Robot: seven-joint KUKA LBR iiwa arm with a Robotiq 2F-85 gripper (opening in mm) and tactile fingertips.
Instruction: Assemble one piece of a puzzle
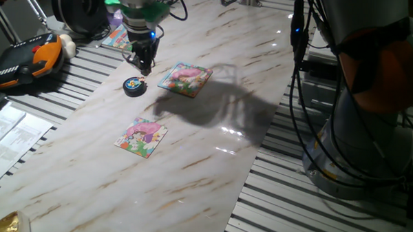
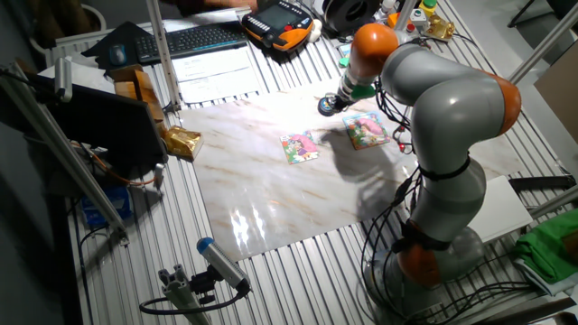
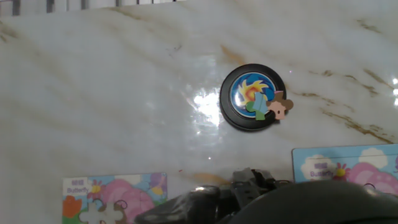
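Note:
The piece (image 3: 274, 109), tiny, pinkish-tan with a green part, lies on the right rim of a black round disc (image 3: 249, 96) that has a blue and yellow picture. Two puzzle boards lie on the marble table: one (image 1: 184, 79) to the right of the disc (image 1: 133, 85), the other (image 1: 141, 137) nearer the front. The board (image 3: 115, 196) at the lower left of the hand view has a white, piece-shaped gap. My gripper (image 1: 144, 65) hangs just above and behind the disc. Its fingers (image 3: 249, 179) show as one dark clump, close together, with nothing in them.
A marble slab (image 1: 215, 164) covers the slatted table. An orange and black pendant (image 1: 25, 60) and papers lie at the left, a keyboard (image 2: 203, 38) at the far side. The arm's base (image 2: 433, 253) and cables stand to the right.

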